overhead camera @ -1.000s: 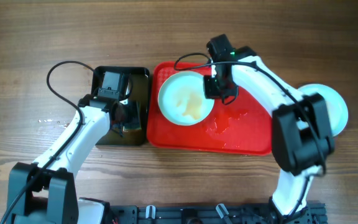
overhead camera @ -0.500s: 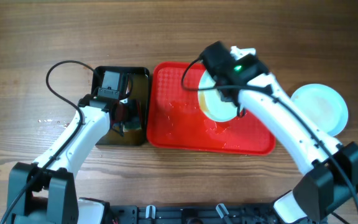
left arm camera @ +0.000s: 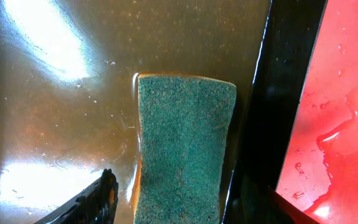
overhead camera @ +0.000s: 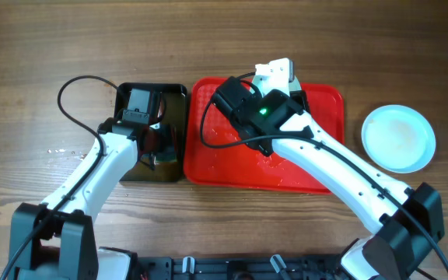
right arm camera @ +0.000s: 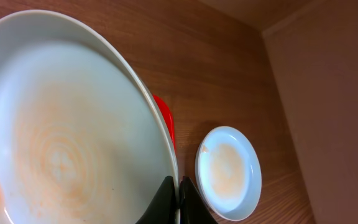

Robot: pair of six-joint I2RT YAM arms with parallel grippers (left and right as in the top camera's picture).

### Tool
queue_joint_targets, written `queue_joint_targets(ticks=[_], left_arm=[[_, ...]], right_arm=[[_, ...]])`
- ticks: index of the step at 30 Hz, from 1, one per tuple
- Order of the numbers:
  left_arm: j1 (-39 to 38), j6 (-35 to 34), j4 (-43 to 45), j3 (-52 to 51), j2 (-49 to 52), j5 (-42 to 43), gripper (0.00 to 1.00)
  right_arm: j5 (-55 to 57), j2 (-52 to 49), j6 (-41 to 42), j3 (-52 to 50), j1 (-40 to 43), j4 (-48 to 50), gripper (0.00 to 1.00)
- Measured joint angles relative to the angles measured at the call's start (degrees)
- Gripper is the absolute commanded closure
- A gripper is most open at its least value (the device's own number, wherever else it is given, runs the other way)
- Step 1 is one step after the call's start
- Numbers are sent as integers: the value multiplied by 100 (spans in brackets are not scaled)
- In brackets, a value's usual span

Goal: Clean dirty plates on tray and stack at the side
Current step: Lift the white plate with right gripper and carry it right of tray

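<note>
Above glossy wet tray (overhead camera: 325, 101), right gripper (right arm camera: 179, 190) pinches smooth round plate (right arm camera: 61, 124) rim; left gripper (left arm camera: 182, 198) spread astride coarse sponge (left arm camera: 182, 149).

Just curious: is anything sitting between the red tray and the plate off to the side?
No. In the overhead view, only bare wooden table separates the tray from that plate.

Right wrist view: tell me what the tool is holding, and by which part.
The right tool holds a plate with faint orange smears, pinched at its rim.
</note>
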State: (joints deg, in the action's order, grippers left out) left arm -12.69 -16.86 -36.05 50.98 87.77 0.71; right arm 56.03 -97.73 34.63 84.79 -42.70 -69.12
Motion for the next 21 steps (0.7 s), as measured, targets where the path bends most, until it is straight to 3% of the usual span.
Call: queue_joint_targets(ticks=[7, 9, 16, 21], left_arm=[[0, 0, 0, 0, 0, 0, 38], [0, 0, 0, 0, 0, 0, 38], [0, 0, 22, 0, 0, 0, 38], [0, 0, 24, 0, 0, 0, 37]], right_arm=[[166, 0, -264, 0, 0, 238, 96], [297, 0, -721, -7, 0, 632, 96], [463, 0, -3515, -17, 0, 2039, 96], [-518, 2, -3692, -17, 109, 2017, 96]])
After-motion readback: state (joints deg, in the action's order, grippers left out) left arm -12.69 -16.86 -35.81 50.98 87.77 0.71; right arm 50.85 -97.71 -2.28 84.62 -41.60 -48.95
